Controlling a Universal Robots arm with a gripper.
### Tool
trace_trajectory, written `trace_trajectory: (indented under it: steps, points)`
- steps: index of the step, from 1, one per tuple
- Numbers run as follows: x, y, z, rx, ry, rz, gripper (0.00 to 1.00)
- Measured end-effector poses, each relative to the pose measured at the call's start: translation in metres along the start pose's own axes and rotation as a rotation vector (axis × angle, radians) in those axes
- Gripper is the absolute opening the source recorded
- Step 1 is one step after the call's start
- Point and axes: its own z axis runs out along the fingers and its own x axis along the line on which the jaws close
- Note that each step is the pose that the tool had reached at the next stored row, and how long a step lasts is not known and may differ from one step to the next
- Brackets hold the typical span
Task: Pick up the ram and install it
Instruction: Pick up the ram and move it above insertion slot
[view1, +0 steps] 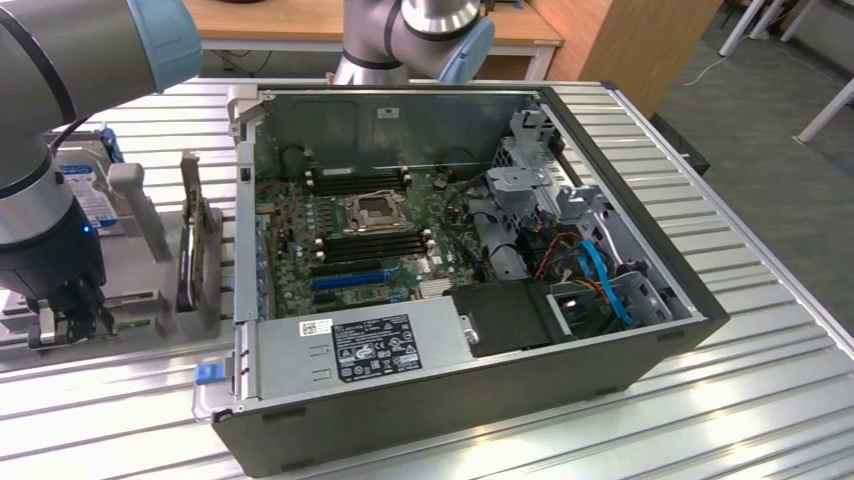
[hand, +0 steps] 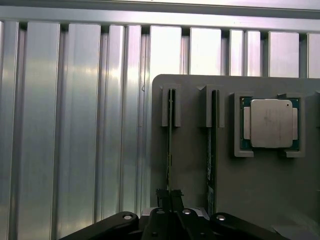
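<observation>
Exterior view, lower left: the claw (view1: 70, 318) stands over the grey holder (view1: 140, 300) on the worktop (view1: 774, 390), well apart from the open computer case (view1: 534, 390) at centre.

Wrist view: the jaws are together, clamped on the ram (hand: 170, 145), which stands on edge in its holder slot.

Risk, as judged: a skewed grip on so thin an edge could bind the ram in its slot, or knock the second stick (hand: 212, 150) just beside it.
</observation>
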Motion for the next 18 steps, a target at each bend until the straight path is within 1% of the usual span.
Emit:
trace_trajectory:
  steps: [7, 18]
  points:
    - [0.0, 0.0, 0.0, -0.0001, 0.0002, -0.005, 0.12]
    - [0.0, 0.0, 0.0, -0.0006, 0.0015, -0.034, 0.12]
